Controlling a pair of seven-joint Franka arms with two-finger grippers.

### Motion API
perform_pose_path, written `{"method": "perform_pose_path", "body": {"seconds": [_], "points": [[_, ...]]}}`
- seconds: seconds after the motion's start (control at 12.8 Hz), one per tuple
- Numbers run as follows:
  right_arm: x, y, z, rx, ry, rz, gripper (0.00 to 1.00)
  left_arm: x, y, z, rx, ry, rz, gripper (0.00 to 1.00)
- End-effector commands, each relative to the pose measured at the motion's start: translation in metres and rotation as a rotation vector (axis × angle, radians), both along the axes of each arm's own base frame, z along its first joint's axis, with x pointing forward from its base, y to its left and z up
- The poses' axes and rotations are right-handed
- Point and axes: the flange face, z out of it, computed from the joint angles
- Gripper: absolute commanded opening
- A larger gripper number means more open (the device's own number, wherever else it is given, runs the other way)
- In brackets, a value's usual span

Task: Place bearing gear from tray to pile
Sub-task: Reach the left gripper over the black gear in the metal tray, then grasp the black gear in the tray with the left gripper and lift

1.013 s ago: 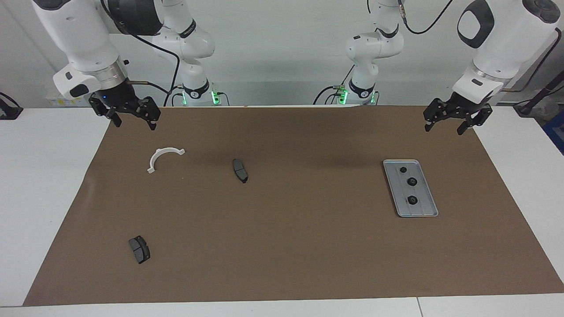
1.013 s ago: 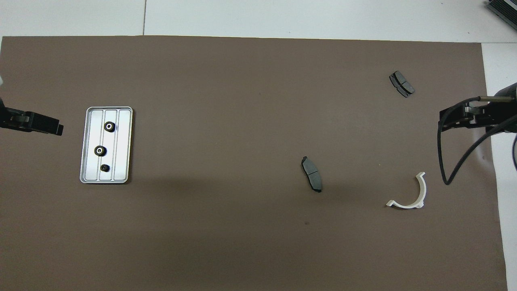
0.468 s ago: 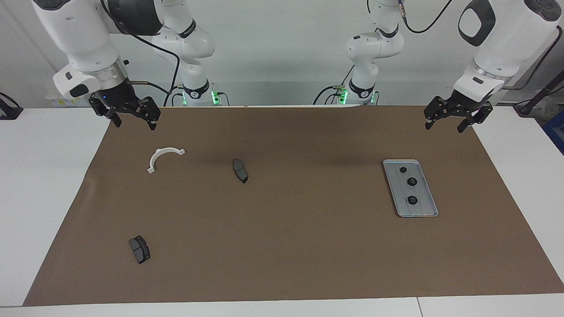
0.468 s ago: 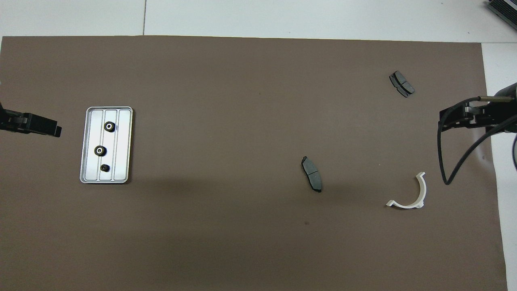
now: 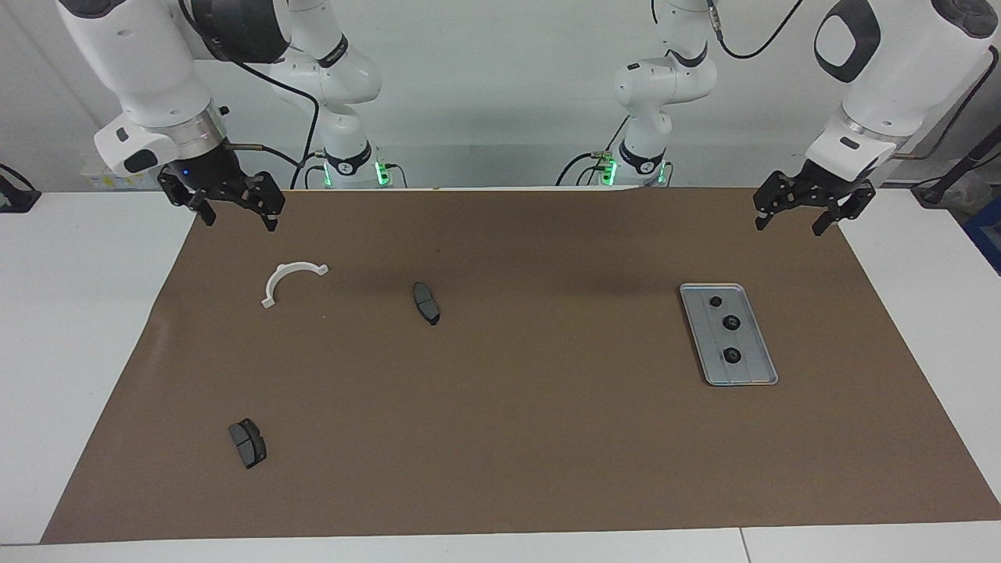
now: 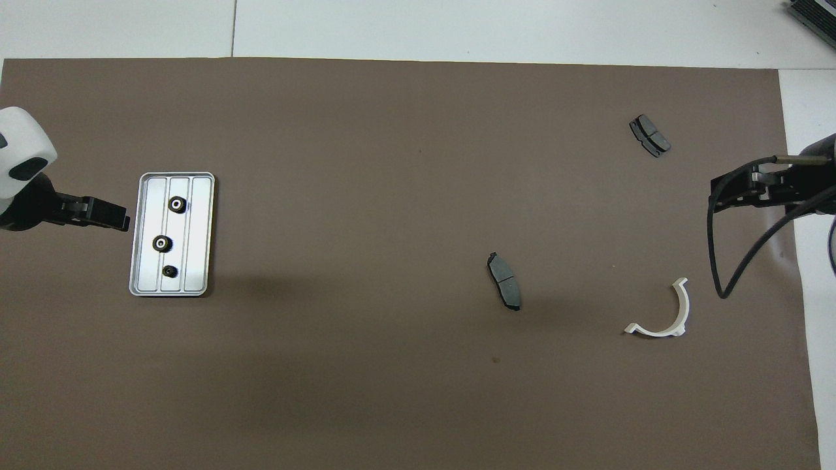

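In the facing view, a brown mat (image 5: 500,367) is covering a white table (image 5: 70,313). The silver tray (image 5: 749,374) is lying at the right of the frame, carrying three black bearing gears (image 5: 730,322) in a line along its length. The left gripper (image 5: 798,221) is hanging in the air at the upper right, over the mat's upper edge above the tray, its fingers spread wide and holding nothing. The right gripper (image 5: 235,219) is waiting at the upper left, over the mat's corner, also spread wide and empty. Below it the white half-ring bracket (image 5: 289,281) is lying, one dark brake pad (image 5: 426,303) is sitting toward the centre, and a second brake pad (image 5: 247,443) is sitting at the lower left, all well apart. No writing is readable.

In the overhead view, the tray (image 6: 199,235) is sitting at the left of the frame with the three gears (image 6: 162,243) on it. The left gripper (image 6: 111,215) is now reaching in from the left edge with its tip just beside the tray's rim; half a second earlier it was stopping well short of it, and its white wrist was out of view. The right gripper (image 6: 744,192) is staying at the right edge, unchanged. The bracket (image 6: 663,313) is lying at the lower right, one pad (image 6: 505,281) right of centre, the other pad (image 6: 649,136) at the upper right, none moved.
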Motion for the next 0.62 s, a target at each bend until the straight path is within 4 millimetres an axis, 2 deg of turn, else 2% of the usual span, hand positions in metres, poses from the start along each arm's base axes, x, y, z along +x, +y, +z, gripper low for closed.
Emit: {"method": "perform_pose_path", "body": {"seconds": [0.0, 0.16, 0.39, 0.55], "points": [[-0.007, 0.001, 0.001, 0.020, -0.013, -0.011, 1.00, 0.002, 0.007, -0.049, -0.002, -0.022, 0.010, 1.00], [-0.007, 0.002, 0.001, 0.020, -0.013, -0.010, 1.00, 0.010, 0.011, -0.081, -0.004, -0.021, 0.016, 1.00], [-0.007, 0.001, 0.001, 0.018, -0.013, -0.011, 1.00, 0.031, 0.013, -0.142, -0.014, -0.021, 0.022, 1.00], [-0.007, 0.001, 0.001, 0.018, -0.013, -0.011, 1.00, 0.043, 0.013, -0.165, -0.016, -0.063, 0.025, 1.00]]}}
